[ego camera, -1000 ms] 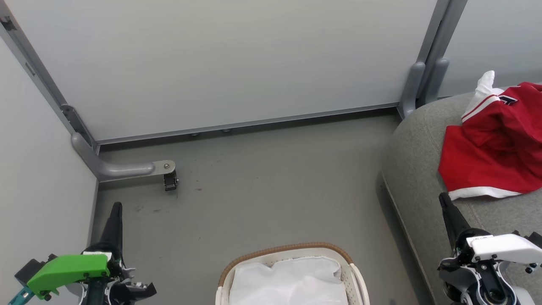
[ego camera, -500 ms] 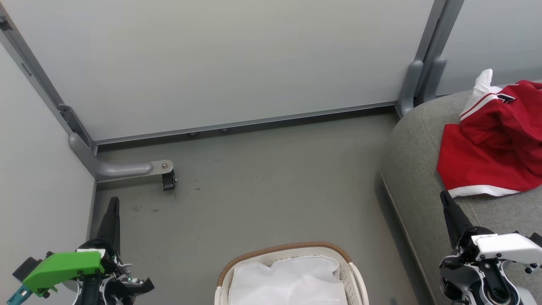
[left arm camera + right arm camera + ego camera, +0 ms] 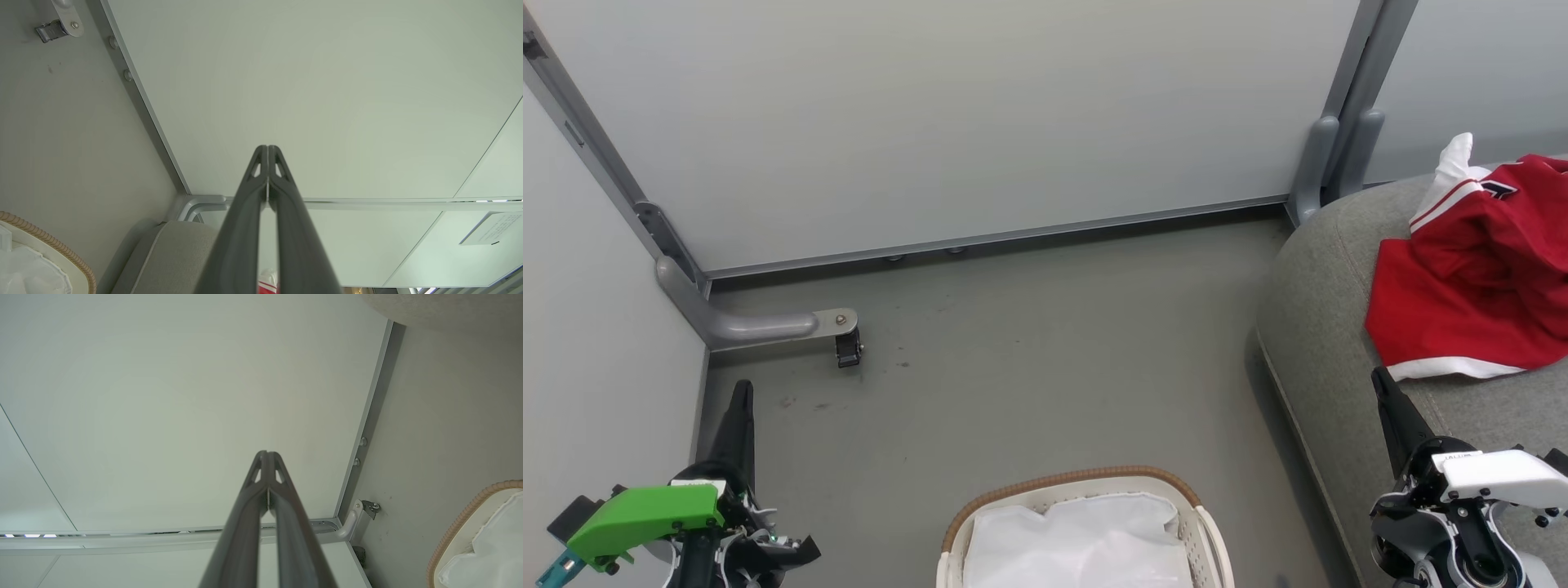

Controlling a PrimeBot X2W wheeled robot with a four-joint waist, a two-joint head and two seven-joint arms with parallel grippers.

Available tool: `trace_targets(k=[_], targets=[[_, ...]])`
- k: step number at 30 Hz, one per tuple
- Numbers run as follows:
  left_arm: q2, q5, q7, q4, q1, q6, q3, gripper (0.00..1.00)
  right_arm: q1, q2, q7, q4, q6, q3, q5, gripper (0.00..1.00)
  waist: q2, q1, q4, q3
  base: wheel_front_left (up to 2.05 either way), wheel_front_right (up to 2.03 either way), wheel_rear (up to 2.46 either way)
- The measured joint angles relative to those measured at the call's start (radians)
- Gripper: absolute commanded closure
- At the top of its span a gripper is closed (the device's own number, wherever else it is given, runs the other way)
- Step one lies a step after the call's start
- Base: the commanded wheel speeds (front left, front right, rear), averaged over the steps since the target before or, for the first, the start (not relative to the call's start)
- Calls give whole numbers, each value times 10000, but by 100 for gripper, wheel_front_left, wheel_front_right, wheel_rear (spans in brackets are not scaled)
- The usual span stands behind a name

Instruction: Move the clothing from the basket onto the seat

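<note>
The red clothing (image 3: 1478, 286) with white striped trim lies bunched on the grey seat (image 3: 1319, 310) at the right of the head view. On the floor at the bottom centre stands the cream basket (image 3: 1207, 535) with its brown rim band, holding a white liner or cloth (image 3: 1078, 543). My left gripper (image 3: 742, 388) is shut and points up at the lower left, far from the basket. Near the seat's front edge my right gripper (image 3: 1377, 376) is shut too, just below the clothing's white hem. Both wrist views show tips pressed together, left gripper (image 3: 267, 148) and right gripper (image 3: 265, 453), with nothing held.
Pale partition panels (image 3: 947, 114) wall in the floor at the back and left. A grey foot with a castor (image 3: 848, 349) juts out at the left, and a grey post (image 3: 1327, 163) stands by the seat. Bare grey floor (image 3: 1045, 359) lies between panels, basket and seat.
Between one second ago and half a second ago the whole head view shifted slightly, so the camera moved. Since then nothing has visibly changed.
</note>
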Motion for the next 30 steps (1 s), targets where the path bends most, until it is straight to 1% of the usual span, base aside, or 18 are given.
trace_targets(k=[30], targets=[[0,0,0,0,0,0,0,100,-2,0,0,0,0,0,0,100,0,0,0,0,0,0,0]])
